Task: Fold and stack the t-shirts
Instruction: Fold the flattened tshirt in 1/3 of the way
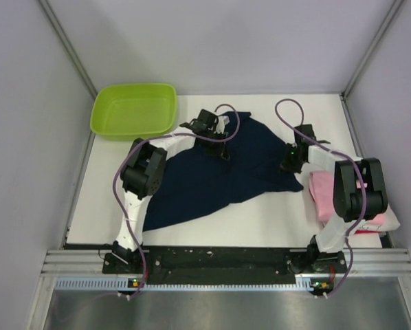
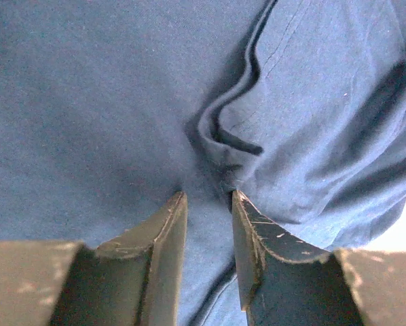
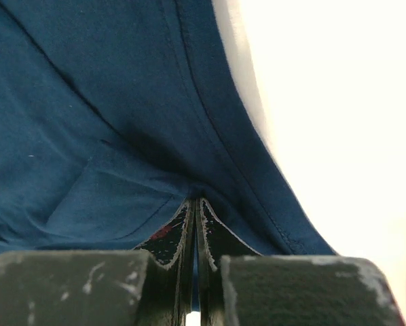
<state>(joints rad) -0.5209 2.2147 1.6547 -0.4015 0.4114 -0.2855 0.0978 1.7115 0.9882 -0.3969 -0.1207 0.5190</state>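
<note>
We see the left claw [image 2: 208,197] parted by a narrow gap, tips touching a crease of the navy t-shirt [image 2: 87,102] beneath it. Our right claw [image 3: 195,202] is clamped tight on that shirt near its hem.

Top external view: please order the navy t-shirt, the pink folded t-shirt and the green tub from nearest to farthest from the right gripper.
1. navy t-shirt: its right edge is pinched in the right gripper, in the middle.
2. pink folded t-shirt: close by, on the right side, a little nearer the arm bases.
3. green tub: in the far left corner.
</note>
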